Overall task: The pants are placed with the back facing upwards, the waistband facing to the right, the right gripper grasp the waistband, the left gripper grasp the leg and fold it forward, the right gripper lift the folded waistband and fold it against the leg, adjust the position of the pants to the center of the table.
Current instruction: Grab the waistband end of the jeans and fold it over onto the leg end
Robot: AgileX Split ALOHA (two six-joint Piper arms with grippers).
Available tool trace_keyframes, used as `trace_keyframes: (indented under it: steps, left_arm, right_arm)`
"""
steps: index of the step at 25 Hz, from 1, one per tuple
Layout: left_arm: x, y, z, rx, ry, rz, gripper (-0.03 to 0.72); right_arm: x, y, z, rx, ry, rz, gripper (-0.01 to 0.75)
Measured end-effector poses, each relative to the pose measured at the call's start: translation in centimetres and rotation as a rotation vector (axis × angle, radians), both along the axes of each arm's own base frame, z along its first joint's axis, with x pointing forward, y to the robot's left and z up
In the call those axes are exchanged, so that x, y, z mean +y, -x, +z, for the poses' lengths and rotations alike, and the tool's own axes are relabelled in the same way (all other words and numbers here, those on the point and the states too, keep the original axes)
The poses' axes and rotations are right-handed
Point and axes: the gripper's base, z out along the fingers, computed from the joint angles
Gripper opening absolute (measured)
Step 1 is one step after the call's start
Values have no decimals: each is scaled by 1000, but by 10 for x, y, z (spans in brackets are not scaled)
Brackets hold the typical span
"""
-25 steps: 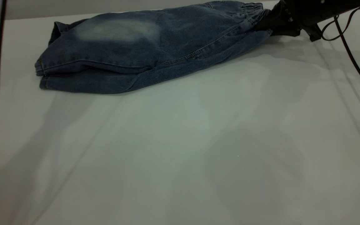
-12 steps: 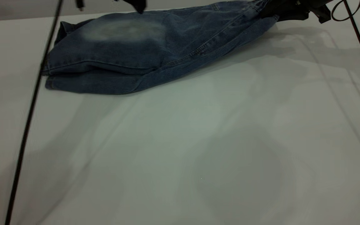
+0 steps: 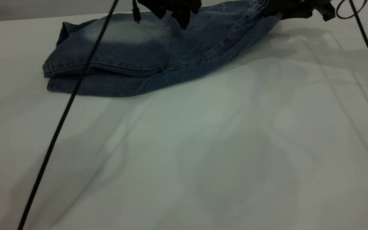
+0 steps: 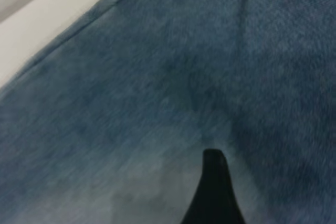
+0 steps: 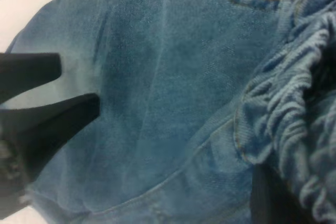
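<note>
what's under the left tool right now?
Denim: the left tool hangs over the middle of the folded pants, beside the faded patch. The lower leg layer shows only at its front edge; the table beneath the pants is covered.

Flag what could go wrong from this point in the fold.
1. The right hand grips only the bunched waistband at the far right end; the gathered elastic could slip out during the lift.
2. The left hand hovers low over the pants; it could pin the denim while the right hand lifts.
3. The left arm's cable hangs across the leg hems and may drag the folded layers apart.
</note>
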Motion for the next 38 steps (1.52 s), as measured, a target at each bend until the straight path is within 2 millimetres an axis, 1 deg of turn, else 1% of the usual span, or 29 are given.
trace_keyframes:
  steps: [3, 6, 9, 15, 17, 19, 24, 26, 28, 30, 35, 38]
  left_arm:
    - [-2, -3, -10, -6, 3, -2, 515]
    - [-2, -3, -24, 17, -11, -3, 515]
    - [-1, -2, -34, 32, -21, -3, 515]
    - [-1, -2, -35, 31, -21, -3, 515]
    - [-1, -2, -35, 32, -22, -3, 515]
    - [-1, -2, -35, 33, -23, -3, 515]
    - [-1, -2, -35, 36, -24, -3, 515]
    - [-1, -1, -35, 45, -29, -2, 515]
    - [0, 0, -33, 62, -39, 2, 515]
    - [1, 0, -29, 79, -54, 6, 515]
    - [7, -4, -2, 76, -144, 15, 515]
    - [13, -6, 19, 104, -145, 52, 515]
  right_arm:
    - [1, 0, 7, -11, -1, 7, 78]
    - [1, 0, 17, -29, -4, 7, 78]
    - [2, 0, 27, -47, -3, 19, 78]
    - [5, 3, 46, -67, -18, 53, 78]
    - [14, 5, 53, -75, -31, 84, 78]
    - [28, 8, 57, -75, -47, 128, 78]
    - [63, 15, 56, -70, -36, 230, 78]
    - [73, 17, 56, -70, -37, 251, 78]
    - [77, 18, 56, -69, -37, 261, 78]
    - [76, 18, 56, -70, -34, 256, 78]
    - [75, 17, 55, -74, -26, 246, 78]
    - [75, 16, 55, -74, -26, 244, 78]
